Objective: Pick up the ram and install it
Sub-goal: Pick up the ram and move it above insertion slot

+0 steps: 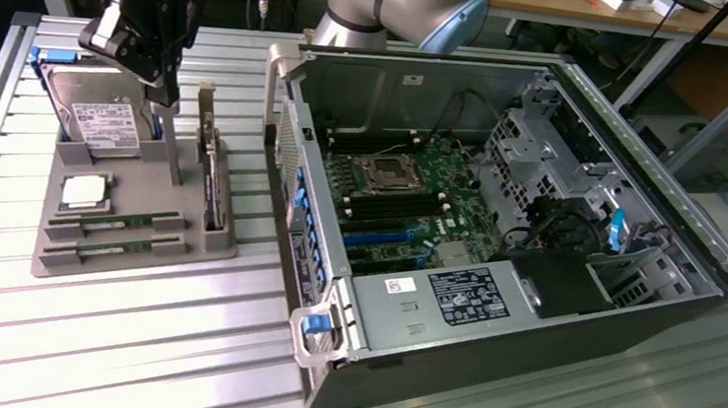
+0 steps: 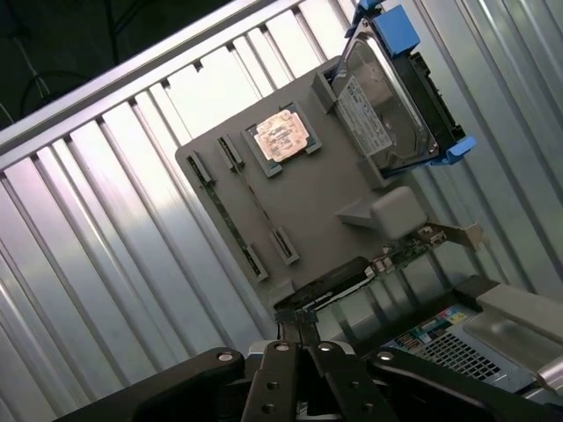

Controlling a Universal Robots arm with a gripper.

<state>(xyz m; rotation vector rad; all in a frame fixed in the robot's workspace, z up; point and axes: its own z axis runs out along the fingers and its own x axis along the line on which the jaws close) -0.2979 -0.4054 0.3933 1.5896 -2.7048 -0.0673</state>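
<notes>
Hovering above the grey plastic tray [image 1: 142,180], your black gripper [image 1: 159,93] is pinched shut, holding nothing. The long thin green ram stick [image 1: 114,223] sits in a tray slot, well apart from it. It is likely light, stiff and fragile: grip its flat sides mid-length.

Glossy metal table [image 1: 127,342], matt plastic tray [image 1: 148,190]
</notes>
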